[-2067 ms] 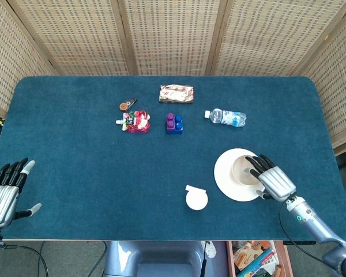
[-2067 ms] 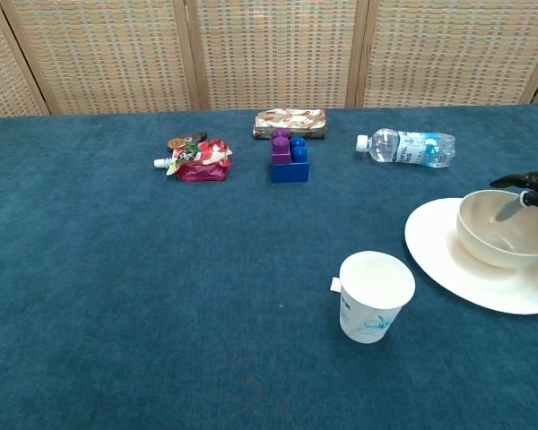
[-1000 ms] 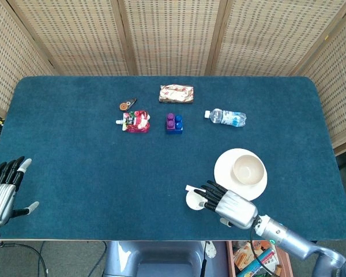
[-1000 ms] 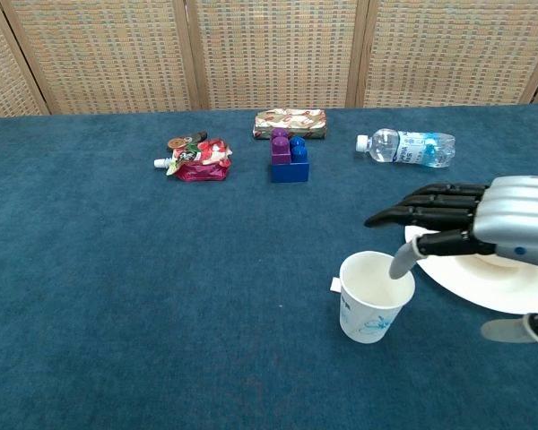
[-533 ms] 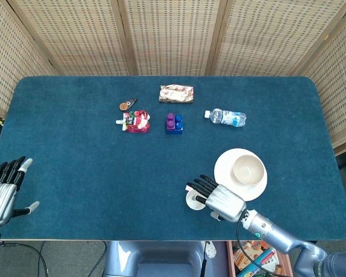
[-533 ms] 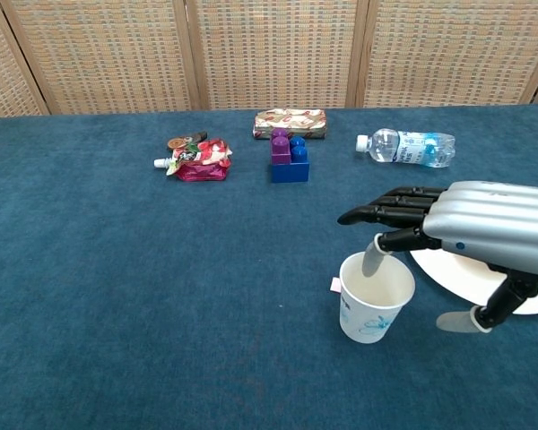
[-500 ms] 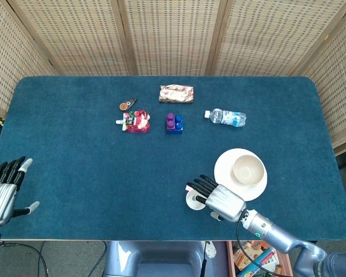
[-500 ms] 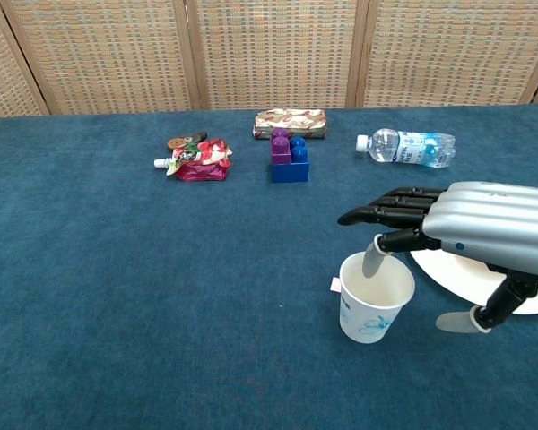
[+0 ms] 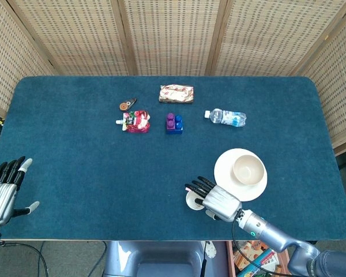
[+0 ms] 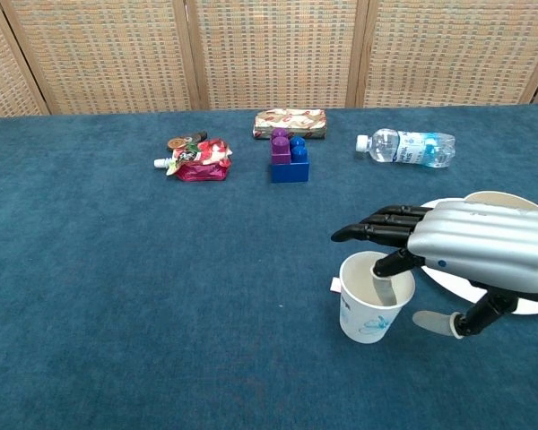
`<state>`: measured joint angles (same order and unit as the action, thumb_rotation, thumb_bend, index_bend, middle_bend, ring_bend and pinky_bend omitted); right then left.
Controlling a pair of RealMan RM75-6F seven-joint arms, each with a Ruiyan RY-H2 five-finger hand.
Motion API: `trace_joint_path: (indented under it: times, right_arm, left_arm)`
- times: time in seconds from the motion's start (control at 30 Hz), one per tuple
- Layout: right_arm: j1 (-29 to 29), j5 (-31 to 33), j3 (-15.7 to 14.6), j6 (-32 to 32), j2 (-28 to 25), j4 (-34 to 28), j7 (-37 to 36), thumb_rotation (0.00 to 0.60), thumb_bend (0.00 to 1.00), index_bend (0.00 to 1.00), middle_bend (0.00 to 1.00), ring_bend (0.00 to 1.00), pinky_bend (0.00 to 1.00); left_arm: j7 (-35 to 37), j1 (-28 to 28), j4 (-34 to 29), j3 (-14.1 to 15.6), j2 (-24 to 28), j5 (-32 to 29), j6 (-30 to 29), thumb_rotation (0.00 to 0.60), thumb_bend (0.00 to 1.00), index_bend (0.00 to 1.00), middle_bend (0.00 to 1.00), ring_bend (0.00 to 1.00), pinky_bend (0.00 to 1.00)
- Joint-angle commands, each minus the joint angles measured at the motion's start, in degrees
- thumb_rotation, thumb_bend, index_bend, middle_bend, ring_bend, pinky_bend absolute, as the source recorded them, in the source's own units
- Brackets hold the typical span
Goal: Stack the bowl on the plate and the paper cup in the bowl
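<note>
- The right hand (image 10: 471,260) hovers over the paper cup (image 10: 373,309), fingers (image 10: 377,226) spread forward above the rim and one finger dipping into the mouth, while the thumb (image 10: 435,322) sits low on the cup's right side, apart from the wall. It holds nothing; the hand is wide, set around the cup but not closed on it.
- The cup stands upright on the blue counter (image 10: 117,296), just left of the plate (image 9: 225,173), with a small white tab beside its base. In the head view most of the cup's mouth shows beside the right hand's fingers.
- The bowl (image 9: 247,170) already sits on the plate, upright and roughly centred, so the first half of the task looks done.
- What is left, by my reading: close on the cup, lift it, carry it a short way right and set it in the bowl. The cup is light and thin, so a hard squeeze could crush it and a loose one could tip it.
- The left hand (image 9: 3,193) hangs above the near left edge of the counter, fingers straight and apart, holding nothing, well away from the work.
- Further back lie a water bottle (image 10: 405,146) on its side, a toy block (image 10: 289,158), a red pouch (image 10: 195,160) and a wrapped packet (image 10: 290,123), all well apart from the plate and cup.
</note>
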<state>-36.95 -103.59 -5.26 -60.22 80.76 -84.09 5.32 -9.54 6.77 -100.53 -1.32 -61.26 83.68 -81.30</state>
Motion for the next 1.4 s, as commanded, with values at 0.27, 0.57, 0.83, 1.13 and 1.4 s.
trace_joint_path:
  times: [0.27,0.57,0.83,1.13,1.4]
  right_arm:
    - [0.3,-0.2,-0.3,-2.3,1.6,1.9,-4.6,0.600,0.67,0.62,0.00,0.00,0.00]
    - [0.4,-1.1,0.3,-6.1,-0.8,-0.4,-7.0,0.600,0.67,0.64,0.00,0.00,0.00]
    - [1.5,1.3,4.2,-12.1,-9.2,-5.6,-9.1,0.600,0.67,0.64,0.00,0.00,0.00]
    - [3.8,7.9,7.3,-14.4,-14.5,-2.1,-13.6,0.600,0.67,0.64,0.00,0.00,0.00]
    - [4.5,12.9,7.2,-9.9,-9.8,9.7,-20.1,0.600,0.67,0.64,0.00,0.00,0.00]
  left_arm:
    - [-0.1,0.1,0.1,0.0,-0.1,-0.3,0.3,0.600,0.00,0.00,0.00,0.00,0.00]
    - [-0.3,0.1,0.2,0.0,-0.2,-0.4,0.1,0.600,0.00,0.00,0.00,0.00,0.00]
    - [-0.1,-0.3,0.2,0.1,0.0,0.7,-0.9,0.600,0.00,0.00,0.00,0.00,0.00]
    - [-0.1,-0.4,-0.1,0.3,0.1,1.8,-1.5,0.600,0.00,0.00,0.00,0.00,0.00]
    - [-0.7,-0.4,-0.3,0.3,-0.1,1.6,-1.3,0.600,0.00,0.00,0.00,0.00,0.00]
